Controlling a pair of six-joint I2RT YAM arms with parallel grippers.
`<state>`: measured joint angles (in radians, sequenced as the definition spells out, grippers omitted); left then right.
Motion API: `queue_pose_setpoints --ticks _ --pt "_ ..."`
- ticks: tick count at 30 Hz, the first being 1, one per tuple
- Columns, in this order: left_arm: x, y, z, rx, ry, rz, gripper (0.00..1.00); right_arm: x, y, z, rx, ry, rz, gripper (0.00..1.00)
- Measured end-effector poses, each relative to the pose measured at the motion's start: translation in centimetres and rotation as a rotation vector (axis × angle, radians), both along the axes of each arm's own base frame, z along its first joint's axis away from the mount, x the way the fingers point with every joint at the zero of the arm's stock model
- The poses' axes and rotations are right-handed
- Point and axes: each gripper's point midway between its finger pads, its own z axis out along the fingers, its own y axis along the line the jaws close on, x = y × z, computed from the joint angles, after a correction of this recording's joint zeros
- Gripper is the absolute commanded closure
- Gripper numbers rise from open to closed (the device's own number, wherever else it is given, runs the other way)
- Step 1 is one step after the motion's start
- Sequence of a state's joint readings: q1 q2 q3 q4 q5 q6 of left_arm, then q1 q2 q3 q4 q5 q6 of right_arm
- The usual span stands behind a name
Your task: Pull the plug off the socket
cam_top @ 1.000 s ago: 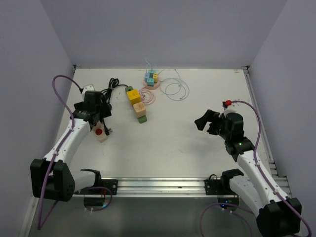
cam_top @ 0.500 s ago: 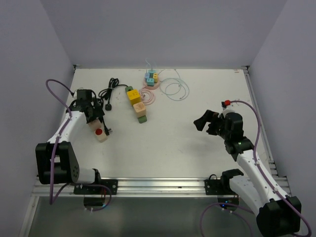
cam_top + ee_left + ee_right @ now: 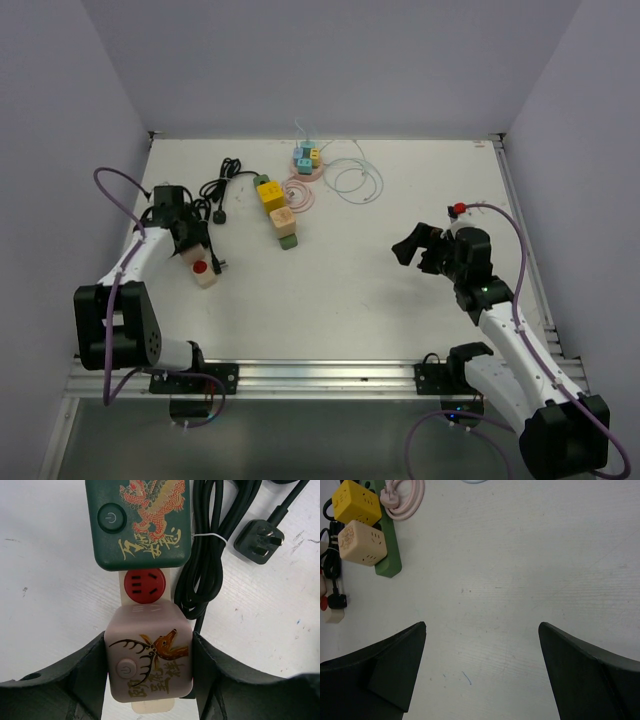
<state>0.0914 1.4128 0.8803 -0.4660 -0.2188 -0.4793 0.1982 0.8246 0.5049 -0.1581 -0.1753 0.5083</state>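
Note:
In the left wrist view a cream socket strip (image 3: 131, 586) with a red socket (image 3: 145, 586) carries two cube plugs. The farther one is a green dragon-print plug (image 3: 138, 524). The nearer one is a beige deer-print plug (image 3: 149, 659). My left gripper (image 3: 150, 667) is shut on the beige plug, one finger pressed flat on each side. From above, the left gripper (image 3: 188, 240) hides only part of that plug; its edge shows beside the strip's end (image 3: 207, 278). My right gripper (image 3: 482, 630) is open over bare table, far to the right (image 3: 412, 247).
A black cable bundle (image 3: 210, 555) and a loose black plug (image 3: 260, 541) lie just right of the strip. A green strip with yellow and beige cubes (image 3: 278, 212), a pink cable coil (image 3: 300, 193), pastel cubes (image 3: 306, 158) and a white cable coil (image 3: 357, 180) lie at the back middle.
The left arm swung its elbow out to the left and its gripper settled lower over the strip; it has barely moved in the last half second. The right arm stayed still.

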Motion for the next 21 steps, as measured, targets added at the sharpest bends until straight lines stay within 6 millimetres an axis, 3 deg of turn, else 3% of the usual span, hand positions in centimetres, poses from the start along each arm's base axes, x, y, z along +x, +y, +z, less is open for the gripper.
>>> queue_pose_setpoints --ticks 2,9,17,21 --pt "-0.1 -0.1 0.0 -0.006 -0.016 0.000 1.00 0.0 0.0 0.0 0.000 0.000 0.000 0.01" --pt "-2.1 -1.7 0.2 -0.103 -0.135 0.042 1.00 0.0 0.0 0.0 0.001 0.001 0.001 0.01" --pt "-5.4 -7.2 0.3 -0.277 -0.183 0.061 1.00 -0.1 0.4 -0.9 0.006 0.036 0.021 0.01" --pt "-6.6 -10.9 0.2 -0.354 -0.185 0.030 0.82 -0.1 0.5 -0.8 0.007 0.036 0.023 0.01"
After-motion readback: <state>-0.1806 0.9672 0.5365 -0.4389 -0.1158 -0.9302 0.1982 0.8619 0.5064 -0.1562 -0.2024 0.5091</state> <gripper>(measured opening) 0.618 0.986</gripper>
